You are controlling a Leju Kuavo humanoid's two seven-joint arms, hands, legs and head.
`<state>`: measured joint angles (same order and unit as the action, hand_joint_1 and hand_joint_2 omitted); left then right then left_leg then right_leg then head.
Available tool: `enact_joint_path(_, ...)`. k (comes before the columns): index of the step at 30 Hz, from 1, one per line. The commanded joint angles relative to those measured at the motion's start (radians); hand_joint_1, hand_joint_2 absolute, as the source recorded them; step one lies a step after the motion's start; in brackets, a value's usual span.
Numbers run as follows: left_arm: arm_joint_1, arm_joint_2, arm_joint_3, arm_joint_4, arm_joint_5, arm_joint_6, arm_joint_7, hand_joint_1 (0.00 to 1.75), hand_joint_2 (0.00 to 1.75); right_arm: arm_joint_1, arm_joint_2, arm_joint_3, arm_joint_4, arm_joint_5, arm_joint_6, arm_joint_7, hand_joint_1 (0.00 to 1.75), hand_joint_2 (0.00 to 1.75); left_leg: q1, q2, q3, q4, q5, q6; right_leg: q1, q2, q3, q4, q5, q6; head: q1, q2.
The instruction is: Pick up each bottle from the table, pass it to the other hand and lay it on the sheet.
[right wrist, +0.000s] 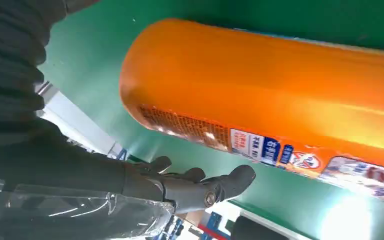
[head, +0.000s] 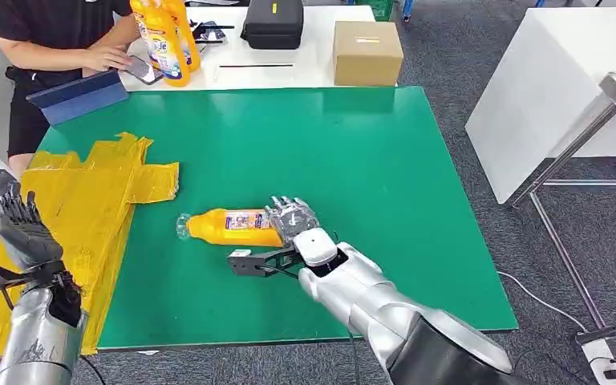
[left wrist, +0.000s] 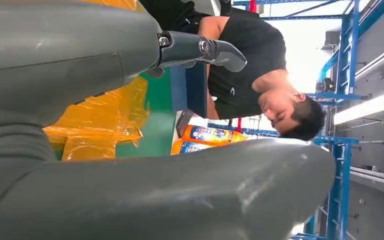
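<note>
R robot hand [head: 293, 218] at base end of bottle [head: 233, 227], fingers spread, not gripping yet; bottle lies crosswise, cap toward sheet [head: 88, 200] (L robot hand [head: 20, 228] open, well apart).

Silver arms [head: 385, 309], dark-fingered grey left hand [head: 22, 233], black wrist linkages.

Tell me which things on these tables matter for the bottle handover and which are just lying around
Job:
orange bottle lying on the green table
yellow sheet
right hand
left hand

Lying about:
cardboard box
black case
blue folder
</note>
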<state>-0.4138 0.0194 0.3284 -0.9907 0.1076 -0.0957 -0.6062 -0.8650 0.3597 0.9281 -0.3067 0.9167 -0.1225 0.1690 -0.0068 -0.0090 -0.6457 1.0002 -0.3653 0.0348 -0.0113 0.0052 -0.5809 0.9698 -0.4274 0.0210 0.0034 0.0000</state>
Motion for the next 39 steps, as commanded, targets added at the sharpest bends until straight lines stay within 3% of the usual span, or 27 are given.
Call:
enact_joint_path(1, -0.098, 0.018, -0.020, 0.164, -0.003, -0.001, -0.026, 0.00, 0.00, -0.022, -0.025, -0.044, 0.060, 0.014, 0.015, 0.015, 0.00, 1.75, 0.000, -0.003, 0.001, 0.000, 0.000, -0.002, 0.000, -0.003, 0.002, 0.000, -0.001, -0.001, 0.000, 0.000)
enact_joint_path(5, -0.120, 0.017, -0.031, 0.189, -0.003, 0.002, -0.035, 0.00, 0.00, -0.016, -0.034, -0.046, 0.071, 0.038, 0.043, 0.047, 0.00, 1.75, 0.001, -0.003, 0.006, 0.001, -0.003, -0.006, 0.001, -0.005, 0.008, 0.000, -0.004, -0.003, 0.000, 0.000)
enact_joint_path(15, -0.142, 0.008, -0.033, 0.203, -0.003, 0.009, -0.038, 0.00, 0.00, -0.002, -0.058, -0.061, 0.079, 0.054, 0.090, 0.075, 0.00, 1.75, 0.001, -0.003, 0.001, 0.000, -0.001, -0.002, 0.001, -0.003, 0.003, -0.001, -0.002, -0.001, 0.000, 0.000)
enact_joint_path(31, -0.188, 0.008, -0.056, 0.275, -0.008, -0.002, -0.054, 0.00, 0.00, 0.002, -0.066, -0.115, 0.077, 0.084, 0.085, 0.072, 0.00, 1.75, 0.000, -0.003, 0.000, 0.000, 0.000, -0.002, 0.000, -0.003, 0.001, -0.001, -0.001, -0.001, 0.000, 0.000)
enact_joint_path(32, -0.189, 0.008, -0.056, 0.275, -0.008, -0.002, -0.054, 0.00, 0.00, 0.003, -0.067, -0.115, 0.077, 0.084, 0.085, 0.072, 1.08, 1.75, 0.001, -0.003, 0.002, 0.000, -0.001, -0.003, 0.001, -0.004, 0.003, -0.001, -0.002, -0.001, 0.000, 0.000)
enact_joint_path(33, -0.189, 0.008, -0.056, 0.275, -0.008, -0.002, -0.054, 0.00, 0.00, 0.003, -0.067, -0.115, 0.077, 0.084, 0.085, 0.072, 1.54, 1.75, 0.000, -0.002, 0.000, 0.000, 0.000, -0.001, 0.001, -0.002, 0.001, -0.001, -0.001, 0.000, 0.000, 0.000)
enact_joint_path(36, -0.200, 0.009, -0.056, 0.294, -0.007, -0.001, -0.060, 0.00, 0.00, 0.003, -0.069, -0.126, 0.076, 0.089, 0.087, 0.070, 1.66, 1.75, 0.001, -0.003, 0.002, 0.000, -0.001, -0.003, 0.001, -0.004, 0.003, 0.000, -0.002, -0.001, 0.000, 0.000)
enact_joint_path(39, -0.204, 0.009, -0.056, 0.298, -0.006, 0.000, -0.062, 0.00, 0.00, 0.003, -0.069, -0.131, 0.076, 0.094, 0.087, 0.069, 1.64, 1.75, 0.000, -0.003, 0.001, 0.000, 0.000, -0.002, 0.001, -0.003, 0.002, 0.000, -0.001, -0.001, 0.000, 0.000)
